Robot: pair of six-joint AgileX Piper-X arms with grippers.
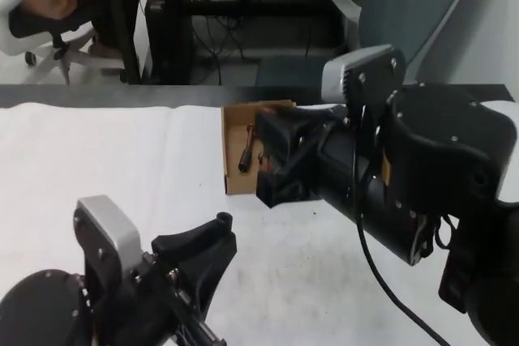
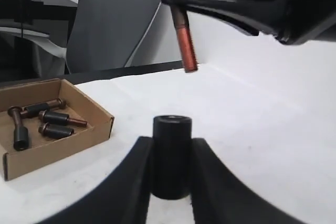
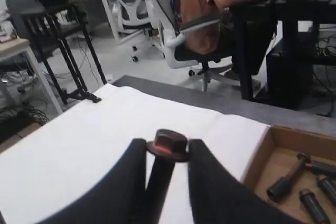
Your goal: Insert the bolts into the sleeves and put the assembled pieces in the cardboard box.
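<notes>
Bench: white cloth (image 1: 97, 160) spread over the top, with a grey chair (image 1: 422, 6) behind it.
Left gripper (image 2: 171, 153): jaws narrow, clamped on a black sleeve (image 2: 171, 129) that stands upright with its open bore facing up.
Right gripper (image 3: 166, 169): jaws narrow, pinching a copper-coloured bolt (image 3: 167, 144) just below its head; the shank hangs down at a slight tilt.
Gap: in the left wrist view the bolt's tip sits above and beyond the sleeve's mouth, apart from it and not yet in line.
Box: the cardboard box (image 2: 100, 116) lies on the cloth past both grippers, with several assembled pieces loose inside.
Risk, tilt: lowered at this lean, the tip would likely catch the sleeve's rim and jam, or lever the sleeve askew in its grip.
Risk, offset: a descent without centring first could miss the bore and strike a left finger.
Risk, grip: a hard push could slide the bolt up between the pads, since only a short stretch under the head is held.
</notes>
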